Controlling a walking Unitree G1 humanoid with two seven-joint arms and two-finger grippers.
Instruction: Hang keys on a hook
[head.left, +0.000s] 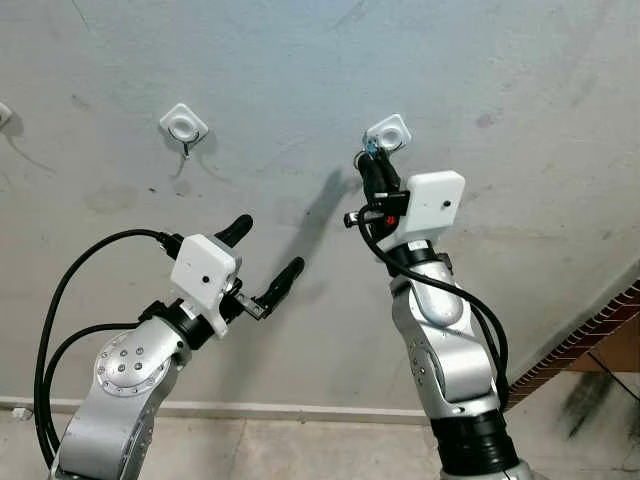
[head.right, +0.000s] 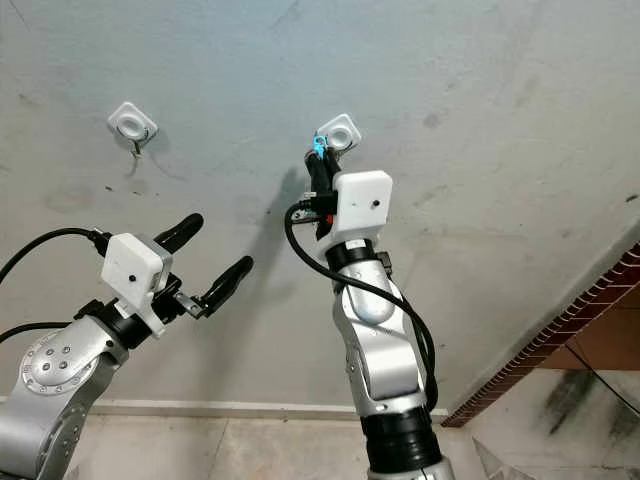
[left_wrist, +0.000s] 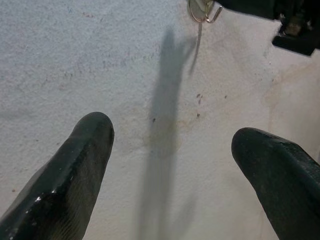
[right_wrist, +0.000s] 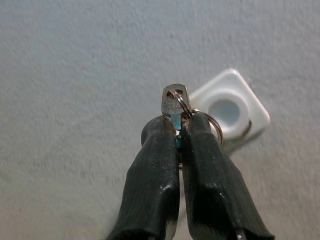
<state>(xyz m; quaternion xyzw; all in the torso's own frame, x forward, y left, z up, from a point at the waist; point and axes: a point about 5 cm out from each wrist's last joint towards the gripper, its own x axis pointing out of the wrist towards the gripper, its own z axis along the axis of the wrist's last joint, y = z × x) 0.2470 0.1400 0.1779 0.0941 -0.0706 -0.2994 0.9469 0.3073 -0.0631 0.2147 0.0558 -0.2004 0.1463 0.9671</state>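
Fingers of my right gripper pinch the silver key with its ring beside the white square wall hook; ring could miss the hook's wire and drop. My left gripper hangs spread wide, empty.

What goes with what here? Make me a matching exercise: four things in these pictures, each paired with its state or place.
1. right claw
2. left claw
3. key
4. left hook

a. open, held off the wall
b. bare, nothing hanging on it
c. shut, raised to the right hook
d. pinched between black fingertips

Pairs: 1-c, 2-a, 3-d, 4-b
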